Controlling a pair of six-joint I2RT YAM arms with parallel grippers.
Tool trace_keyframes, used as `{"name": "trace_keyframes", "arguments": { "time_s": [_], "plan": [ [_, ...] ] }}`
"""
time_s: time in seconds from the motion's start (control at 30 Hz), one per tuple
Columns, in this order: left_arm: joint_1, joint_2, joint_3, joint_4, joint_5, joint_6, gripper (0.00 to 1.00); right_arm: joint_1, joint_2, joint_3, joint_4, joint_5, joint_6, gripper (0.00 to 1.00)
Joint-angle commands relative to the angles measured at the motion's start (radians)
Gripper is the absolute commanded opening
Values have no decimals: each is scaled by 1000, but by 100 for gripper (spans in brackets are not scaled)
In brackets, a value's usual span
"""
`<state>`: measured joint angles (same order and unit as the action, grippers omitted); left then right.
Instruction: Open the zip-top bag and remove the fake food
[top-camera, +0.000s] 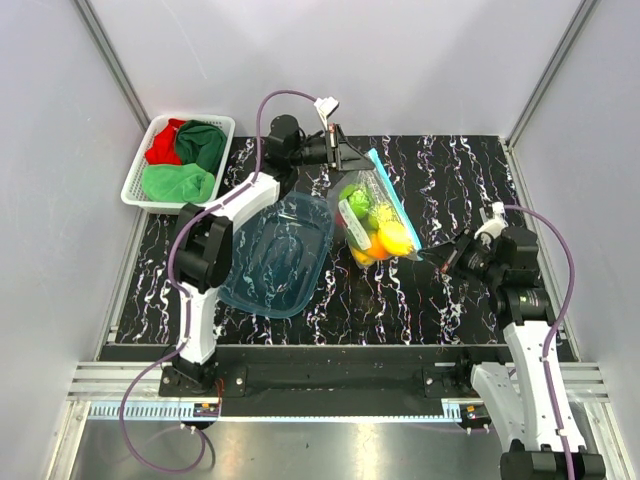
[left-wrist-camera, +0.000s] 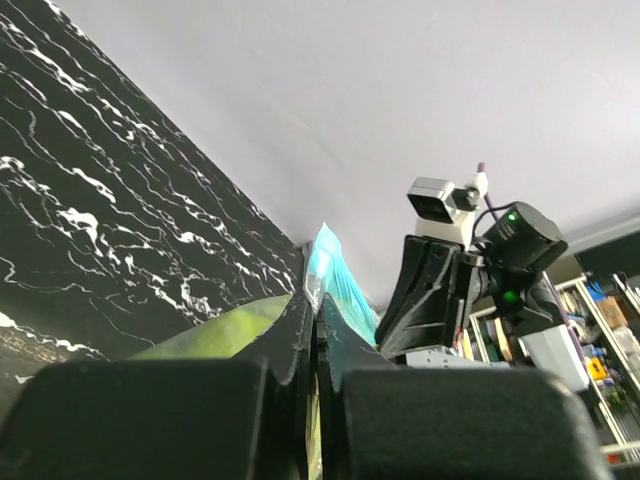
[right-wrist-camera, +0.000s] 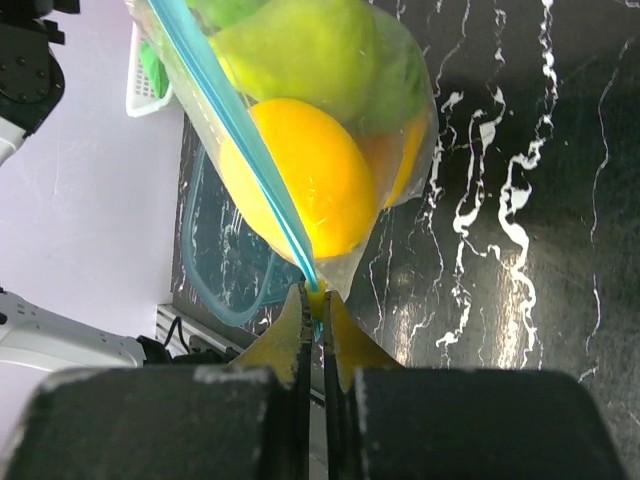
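The left hand (top-camera: 345, 158) is clamped tight on the far end of the clear floppy plastic zip-top bag (top-camera: 396, 203). The right hand (top-camera: 441, 258) pinches its near-right corner, with glossy fake food (top-camera: 392, 237) inside.

Overhead looks down; wrist views closely share bag (right-wrist-camera: 310, 130).

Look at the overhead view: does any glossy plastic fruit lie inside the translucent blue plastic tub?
No: all the glossy plastic fruit sits inside the clear zip-top bag, beside the translucent blue tub, whose floor shows bare.

Clear plastic zip-top bag (top-camera: 378, 212), glossy fake food (top-camera: 395, 238)
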<state>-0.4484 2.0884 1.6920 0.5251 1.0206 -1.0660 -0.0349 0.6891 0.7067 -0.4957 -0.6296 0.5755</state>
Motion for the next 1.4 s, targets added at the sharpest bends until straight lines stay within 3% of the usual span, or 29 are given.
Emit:
{"name": "trace_keyframes", "arguments": {
  "time_s": [0.0, 0.1, 0.13, 0.17, 0.27, 0.37, 0.63, 0.83, 1.13, 1.37],
  "plan": [
    [39, -5, 81, 119, -37, -43, 0, -5, -37, -27, -144, 19, 17, 0],
    [14, -5, 37, 211, -4, -94, 0, -5, -14, 2, -156, 11, -9, 8],
    [-4, -7, 25, 245, 2, -100, 0, -5, -4, 16, -159, 19, -29, 15],
    [-13, -14, 8, 262, 6, -106, 0, -5, 27, 46, -159, 24, -40, 30],
    [-44, -33, -66, 325, 10, -124, 0, -5, 111, 141, -175, 63, -95, 49],
    [-58, -45, -117, 389, 15, -153, 0, -5, 185, 239, -182, 93, -131, 52],
    [-87, -59, -132, 391, 36, -140, 0, -5, 343, 366, -107, 84, -180, 52],
    [-92, -68, -133, 383, 41, -137, 0, -5, 395, 291, 29, 48, -201, 46],
    [-105, -88, -140, 375, 45, -129, 0, -3, 356, 180, 143, -27, -195, 49],
    [-113, -94, -143, 381, 49, -135, 0, -2, 438, 166, 167, -1, -201, 49]
  ]
}}
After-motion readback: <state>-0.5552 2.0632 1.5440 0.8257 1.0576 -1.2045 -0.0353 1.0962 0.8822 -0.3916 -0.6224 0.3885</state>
